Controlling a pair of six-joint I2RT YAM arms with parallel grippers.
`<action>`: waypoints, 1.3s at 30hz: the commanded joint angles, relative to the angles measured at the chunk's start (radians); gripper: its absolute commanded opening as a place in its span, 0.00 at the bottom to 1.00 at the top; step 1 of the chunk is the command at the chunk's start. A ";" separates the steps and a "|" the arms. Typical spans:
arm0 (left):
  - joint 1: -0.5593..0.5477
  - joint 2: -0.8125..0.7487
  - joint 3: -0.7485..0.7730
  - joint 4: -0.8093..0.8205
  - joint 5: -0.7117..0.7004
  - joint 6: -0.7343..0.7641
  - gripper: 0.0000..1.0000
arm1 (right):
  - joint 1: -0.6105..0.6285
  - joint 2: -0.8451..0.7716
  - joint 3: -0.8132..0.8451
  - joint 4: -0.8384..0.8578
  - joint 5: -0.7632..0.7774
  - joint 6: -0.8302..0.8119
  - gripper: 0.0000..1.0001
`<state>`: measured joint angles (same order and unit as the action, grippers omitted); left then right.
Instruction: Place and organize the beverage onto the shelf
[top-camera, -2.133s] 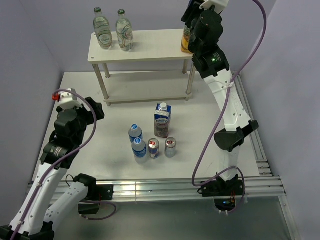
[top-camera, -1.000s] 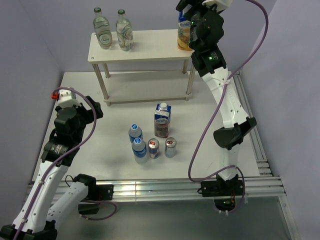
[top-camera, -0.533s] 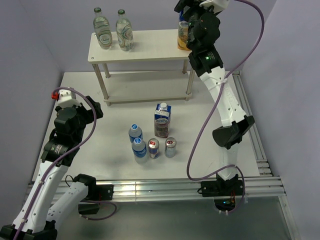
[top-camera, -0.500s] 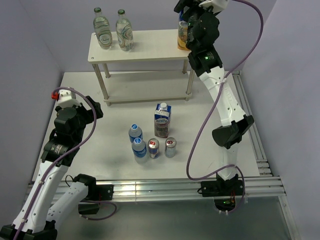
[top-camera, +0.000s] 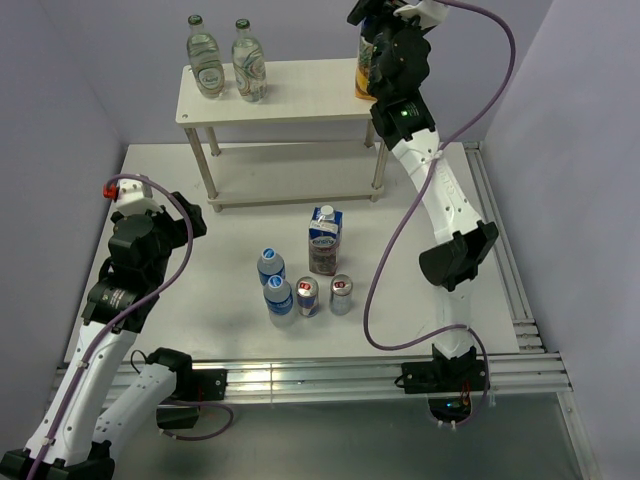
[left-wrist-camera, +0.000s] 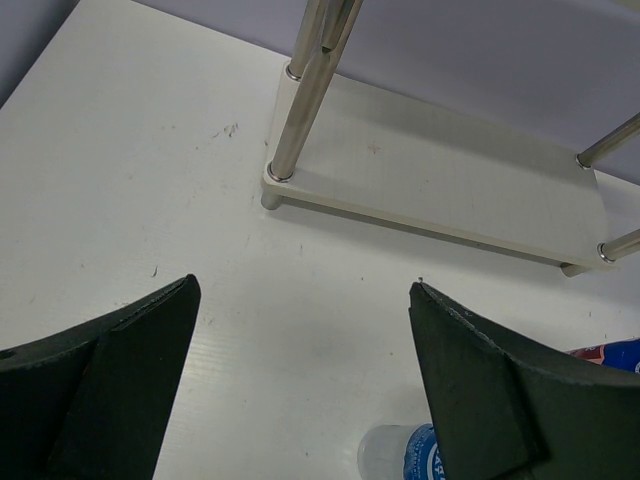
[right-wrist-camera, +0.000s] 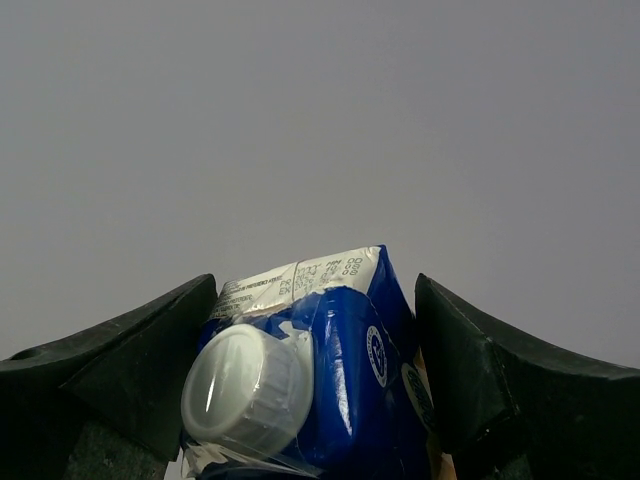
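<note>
Since two seconds ago the right arm has carried the juice carton (top-camera: 366, 76) from the right edge of the shelf (top-camera: 290, 92) further back. Now I see it upright over the top board's right rear corner; whether its base rests there I cannot tell. The right gripper (right-wrist-camera: 315, 300) is clenched on its blue top from both sides. Two glass bottles (top-camera: 205, 60) stand at the board's left end, close together. On the table (top-camera: 190, 210) in front stand a second carton (top-camera: 323, 240), two water bottles (top-camera: 271, 268) and two cans (top-camera: 341, 294). The left gripper (left-wrist-camera: 302, 290) hangs released, grasping nothing, near the shelf's lower board.
</note>
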<state>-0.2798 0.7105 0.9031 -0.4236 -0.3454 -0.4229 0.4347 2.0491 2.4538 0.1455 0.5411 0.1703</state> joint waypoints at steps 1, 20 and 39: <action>0.005 -0.008 -0.003 0.034 0.009 0.004 0.93 | -0.013 0.023 -0.015 -0.001 0.014 0.003 0.86; 0.005 0.009 -0.003 0.028 -0.012 0.007 0.93 | -0.062 0.175 0.011 0.042 -0.029 0.044 0.86; 0.016 -0.002 0.000 0.025 -0.007 0.004 0.92 | -0.045 0.053 -0.154 0.058 -0.113 0.014 1.00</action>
<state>-0.2687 0.7231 0.9031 -0.4244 -0.3477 -0.4232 0.3813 2.1071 2.3585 0.3573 0.4179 0.1894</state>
